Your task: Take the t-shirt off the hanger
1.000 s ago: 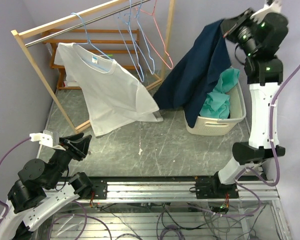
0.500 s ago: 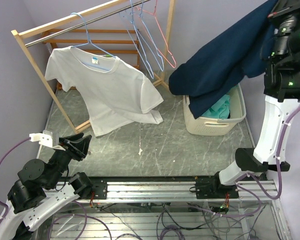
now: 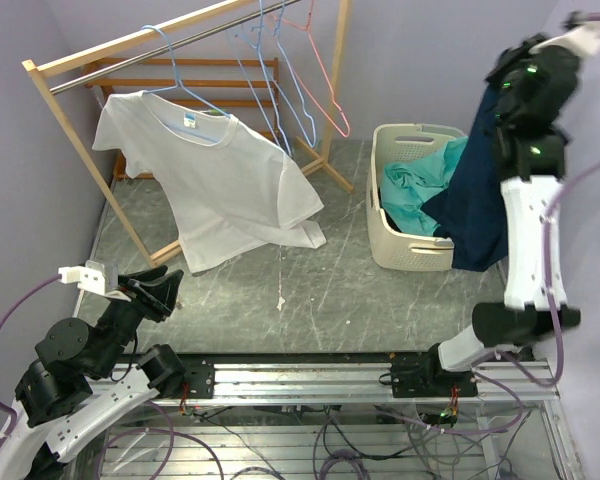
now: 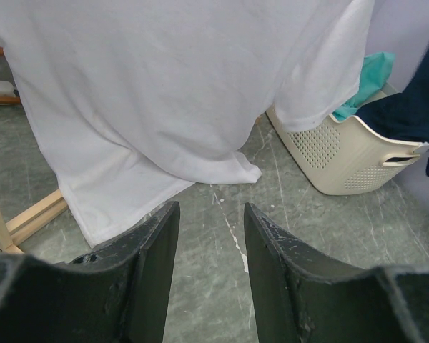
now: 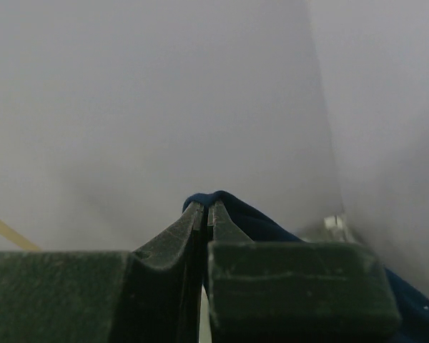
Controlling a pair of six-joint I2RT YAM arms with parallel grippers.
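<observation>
Your right fingers (image 5: 179, 243) are clamped on the navy t-shirt (image 3: 480, 200), which hangs straight down over the basket (image 3: 405, 255) rim. The white t-shirt (image 3: 220, 180) sits on its hanger (image 3: 180, 92), dead ahead of your left fingers (image 4: 154, 250). Those are spread and empty, and the left arm is nearer.

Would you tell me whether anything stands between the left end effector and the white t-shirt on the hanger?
Nothing visible does: the left end effector faces the white t-shirt across bare floor, and the basket sits off to the right.
</observation>
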